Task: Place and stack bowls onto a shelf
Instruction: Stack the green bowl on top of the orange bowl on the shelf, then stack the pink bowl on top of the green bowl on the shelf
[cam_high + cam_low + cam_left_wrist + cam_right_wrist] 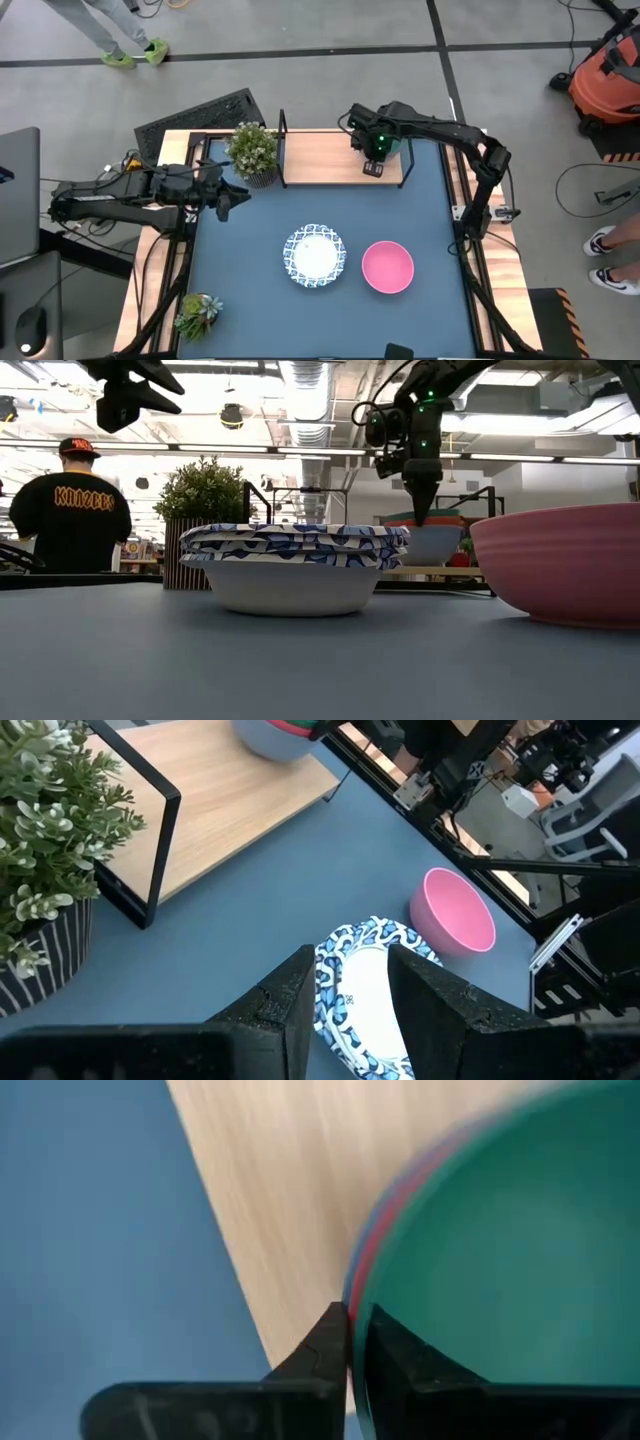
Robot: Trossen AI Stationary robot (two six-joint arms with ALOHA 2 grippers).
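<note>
My right gripper [373,166] is over the right part of the light wood shelf [320,158] and is shut on a teal bowl [500,1250], which is nested in a red bowl and a blue one. In the low view these bowls sit upright at the level of the shelf board. A stack of white bowls with blue patterned rims [314,255] rests on its base mid-table. A pink bowl [387,267] stands to its right. My left gripper [235,195] is open and empty, and it hovers over the table's left side. In its wrist view [355,990] the white bowls show between the fingers. My right gripper pinches the teal bowl's rim [362,1295], with one finger inside the bowl and one outside. The fingers come from above and point down [420,510]. The bowls stay upright below them, the lowest one's base down at the shelf board. Whether it rests there, I cannot tell.
A potted plant in a striped pot [252,150] stands at the shelf's left end, beside the black end post [150,850]. A small plant [197,315] sits at the near left corner. People stand in the room beyond the table [70,510].
</note>
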